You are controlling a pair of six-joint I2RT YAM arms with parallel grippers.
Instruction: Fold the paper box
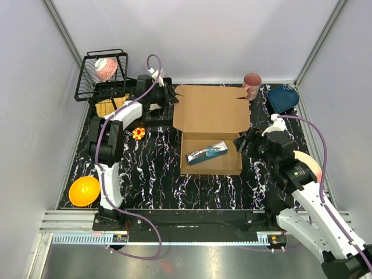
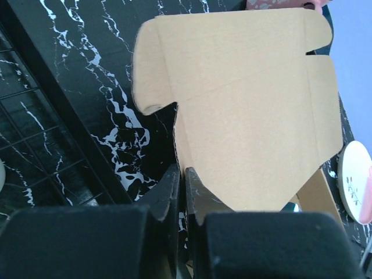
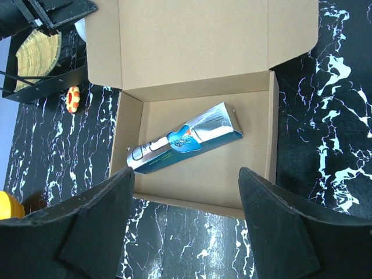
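unlike the left wrist, right wrist shows tube [image 3: 185, 138] inside paper box [image 3: 197, 46].

Wire basket [image 1: 107, 53], orange bowl [image 1: 84, 190], pink cup [image 1: 251, 86]

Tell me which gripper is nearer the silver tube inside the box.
Right. The right gripper hovers open beside the right wall of the paper box, level with the silver tube. The left gripper sits at the open lid's far-left edge, farther off.
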